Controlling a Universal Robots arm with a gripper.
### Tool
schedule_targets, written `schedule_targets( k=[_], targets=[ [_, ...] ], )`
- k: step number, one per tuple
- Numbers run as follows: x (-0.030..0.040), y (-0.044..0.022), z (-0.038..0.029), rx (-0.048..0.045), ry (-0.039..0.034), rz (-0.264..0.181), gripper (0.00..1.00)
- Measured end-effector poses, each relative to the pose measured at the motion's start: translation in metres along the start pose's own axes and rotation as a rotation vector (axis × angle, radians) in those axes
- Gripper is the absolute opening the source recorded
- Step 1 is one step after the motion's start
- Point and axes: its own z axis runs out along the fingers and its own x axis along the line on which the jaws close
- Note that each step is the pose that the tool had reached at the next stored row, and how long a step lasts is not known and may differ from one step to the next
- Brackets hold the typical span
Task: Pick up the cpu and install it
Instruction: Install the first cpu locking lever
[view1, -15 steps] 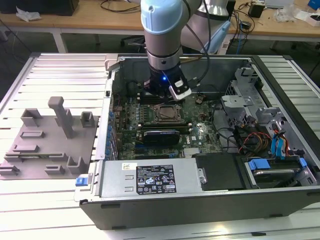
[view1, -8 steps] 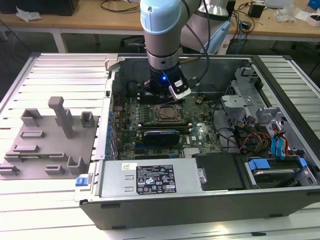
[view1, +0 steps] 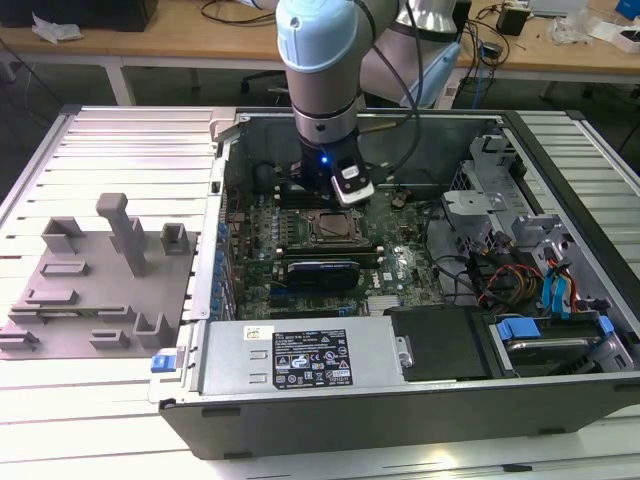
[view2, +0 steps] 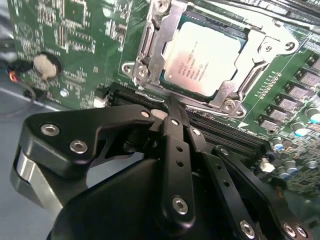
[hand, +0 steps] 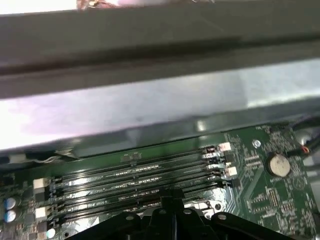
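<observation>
exterior view high over open case (view1: 400, 400), both wrist views close on motherboard (view2: 75, 45)

The setting is a robotics or electronics assembly lab. An opened dark grey metal computer case (view1: 420, 300) lies flat on a ribbed pale aluminium table (view1: 120, 150), exposing its green motherboard (view1: 300, 225). A grey plastic fixture block set (view1: 100, 280) sits at the exterior view's left. Long wooden workbenches (view1: 180, 40) behind carry loose black cables (view1: 235, 12) and equipment.
</observation>
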Motion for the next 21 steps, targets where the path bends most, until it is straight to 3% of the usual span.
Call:
schedule_targets(
  k=[3,6,8,11,12,16,21],
  targets=[
    [0.0001,-0.0003,0.001,0.0098,-0.0146,0.064,0.11],
    [0.0002,0.0001,0.0011,0.0112,-0.0155,0.067,0.11],
    [0.0,0.0006,-0.0008,0.0171,-0.0168,0.065,0.11],
    [-0.0004,0.0017,-0.0044,0.0379,-0.0228,0.067,0.11],
    [-0.0004,0.0017,-0.0048,0.0409,-0.0245,0.07,0.11],
    [0.0004,0.0048,-0.0044,0.0436,-0.0344,0.084,0.11],
    [0.0023,0.0129,-0.0029,0.0437,-0.0383,0.089,0.11]
  ],
)
